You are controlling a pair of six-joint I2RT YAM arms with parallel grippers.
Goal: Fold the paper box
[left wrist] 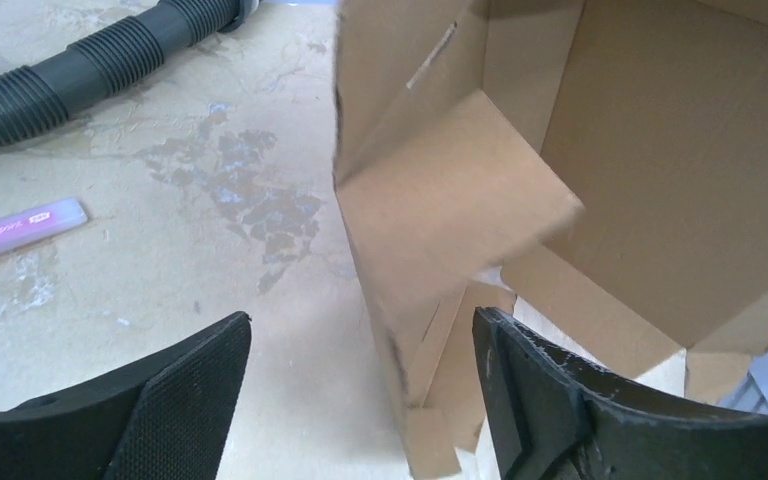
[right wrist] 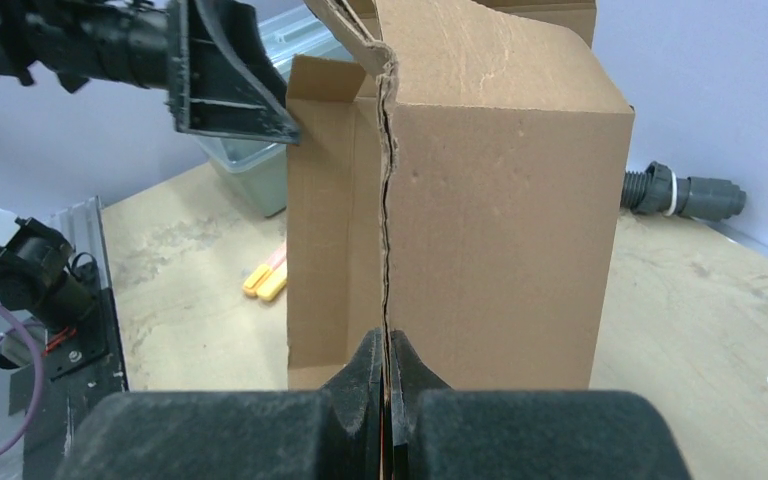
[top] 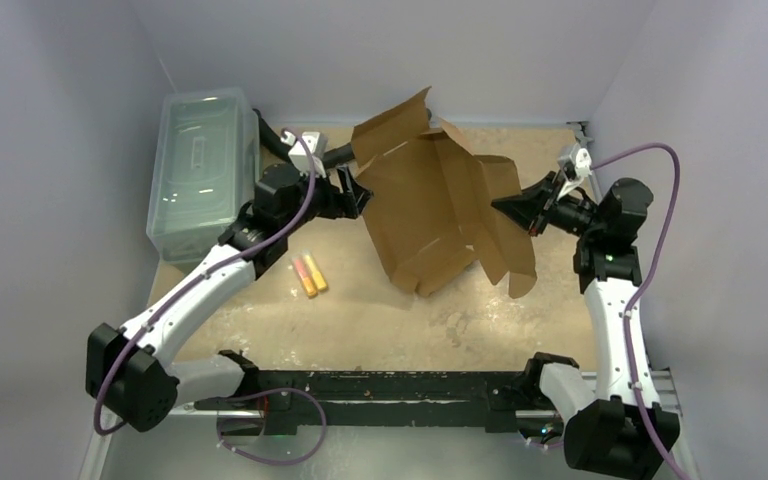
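Note:
The paper box (top: 440, 205) is a brown cardboard sheet, partly folded, standing tilted in the middle of the table with flaps sticking up at the back. My right gripper (top: 508, 206) is shut on the edge of its right-hand panel (right wrist: 500, 230), and in the right wrist view the gripper (right wrist: 387, 345) pinches that edge between closed fingers. My left gripper (top: 356, 194) is open at the box's left side. In the left wrist view the gripper (left wrist: 362, 318) straddles a corner wall of the box (left wrist: 430, 220), and neither finger presses on it.
A clear plastic lidded bin (top: 198, 170) stands at the left wall. Two yellow and pink markers (top: 309, 274) lie in front of the left gripper. A black ribbed hose (left wrist: 90, 65) runs along the back left, and a grey pipe fitting (right wrist: 680, 192) lies beyond the box.

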